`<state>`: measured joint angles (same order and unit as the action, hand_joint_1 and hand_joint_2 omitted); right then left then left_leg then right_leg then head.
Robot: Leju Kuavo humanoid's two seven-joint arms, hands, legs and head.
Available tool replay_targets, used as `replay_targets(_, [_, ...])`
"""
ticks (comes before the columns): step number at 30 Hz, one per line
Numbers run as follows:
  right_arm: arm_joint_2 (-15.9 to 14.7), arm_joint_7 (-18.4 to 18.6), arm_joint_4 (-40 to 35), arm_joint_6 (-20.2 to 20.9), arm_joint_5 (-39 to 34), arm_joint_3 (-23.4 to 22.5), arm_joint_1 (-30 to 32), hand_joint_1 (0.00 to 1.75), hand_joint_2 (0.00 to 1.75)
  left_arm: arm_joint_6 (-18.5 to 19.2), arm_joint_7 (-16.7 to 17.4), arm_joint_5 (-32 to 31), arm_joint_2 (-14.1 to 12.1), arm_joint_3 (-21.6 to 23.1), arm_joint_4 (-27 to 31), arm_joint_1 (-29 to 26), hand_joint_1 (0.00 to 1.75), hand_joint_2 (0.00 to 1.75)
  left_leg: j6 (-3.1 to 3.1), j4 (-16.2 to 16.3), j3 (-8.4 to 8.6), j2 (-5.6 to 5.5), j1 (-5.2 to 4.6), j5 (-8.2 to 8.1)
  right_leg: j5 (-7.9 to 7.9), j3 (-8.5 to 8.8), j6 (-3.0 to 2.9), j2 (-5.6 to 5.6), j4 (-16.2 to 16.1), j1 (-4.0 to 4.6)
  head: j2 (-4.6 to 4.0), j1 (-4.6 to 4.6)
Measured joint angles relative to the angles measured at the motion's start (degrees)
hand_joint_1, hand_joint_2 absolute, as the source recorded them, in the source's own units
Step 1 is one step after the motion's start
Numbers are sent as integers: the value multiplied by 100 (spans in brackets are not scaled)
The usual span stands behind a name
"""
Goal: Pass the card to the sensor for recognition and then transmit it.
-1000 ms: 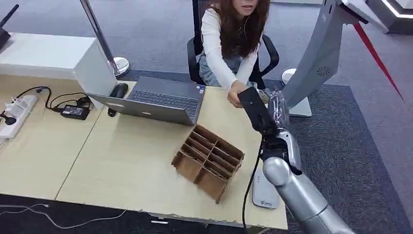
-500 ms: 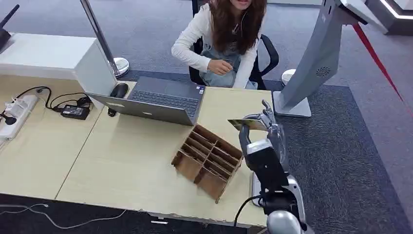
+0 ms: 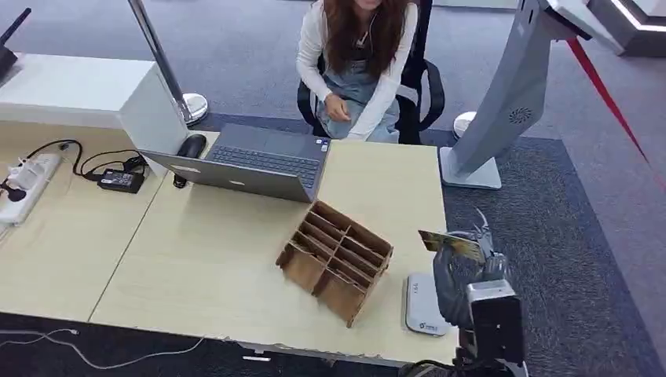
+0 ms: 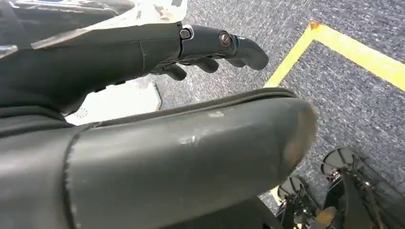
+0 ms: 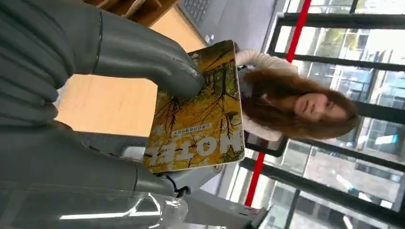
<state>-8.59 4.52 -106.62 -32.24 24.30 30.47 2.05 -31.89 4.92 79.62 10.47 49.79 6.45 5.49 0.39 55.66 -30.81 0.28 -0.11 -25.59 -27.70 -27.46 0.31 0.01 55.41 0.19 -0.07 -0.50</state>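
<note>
My right hand (image 3: 465, 271) pinches a yellow card (image 3: 449, 243) and holds it up over the table's near right corner. In the right wrist view the card (image 5: 198, 114) shows a yellow tree picture with large letters, and my thumb (image 5: 148, 62) presses on its face. A flat white sensor pad (image 3: 422, 308) lies on the table below and left of the hand. A person (image 3: 357, 63) sits on a chair across the table with both arms drawn in. My left hand (image 4: 143, 95) hangs over the carpet with its fingers extended and nothing in them.
A brown cardboard organizer (image 3: 336, 261) stands left of the sensor pad. An open laptop (image 3: 251, 161), a mouse (image 3: 191, 145), a power adapter (image 3: 119, 180) and a power strip (image 3: 27, 184) lie farther left. A grey kiosk stand (image 3: 503, 94) rises at the far right.
My right arm has pulled back from the person's outstretched hand toward me, bringing the card nearer the sensor pad, still high over the table. The person has withdrawn the arm and sat back.
</note>
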Motion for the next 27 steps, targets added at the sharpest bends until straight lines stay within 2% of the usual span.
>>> replay_targets(3, [-44, -24, 112, -149, 18, -101, 74, 175, 175, 0, 85, -96, 0, 120, 0, 28, 0, 0, 0, 0, -1, 2, 0, 0, 0, 0, 0, 0, 0, 0, 0, 0])
replay_targets(8, [-83, 249, 568, -677, 822, -286, 128, 175, 175, -81, 306, -511, 18, 526, 0, 127, 0, 0, 0, -1, -1, 1, -1, 0, 0, 1, 0, 2, 0, 0, 0, 2])
replay_targets(12, [-83, 359, 875, -721, 993, -385, 130, 175, 175, -112, 345, -570, 33, 767, 0, 169, 0, 0, 0, 0, -1, 2, -1, 0, 0, 1, 0, 2, 0, 0, 0, 2])
replay_targets(15, [-76, 606, 1113, -728, 1527, -490, 141, 175, 175, -177, 437, -623, 33, 909, 0, 193, 0, 0, 0, -1, -1, 1, -2, 0, 0, 0, 0, 2, 0, 0, 0, 2])
replay_targets(19, [-37, 759, 1552, -728, 2036, -704, 146, 175, 175, -256, 503, -605, 37, 1053, 0, 214, 0, 0, 1, -1, -1, 1, -2, -1, 0, 1, 0, 2, 0, -1, 0, 2])
replay_targets(22, [-7, 993, 2043, -728, 2496, -841, 145, 175, 175, -363, 509, -407, 37, 1075, -2, 206, 0, 0, 2, 0, -1, 2, -1, -2, 0, 0, 0, 3, 0, 0, 0, 0])
replay_targets(27, [96, 951, 2816, -730, 2610, -1045, 171, 175, 175, -525, 391, 18, 24, 1071, -2, 174, 0, 0, 3, -1, -2, 1, 0, -2, -1, 0, 0, 2, 0, 0, 0, 2])
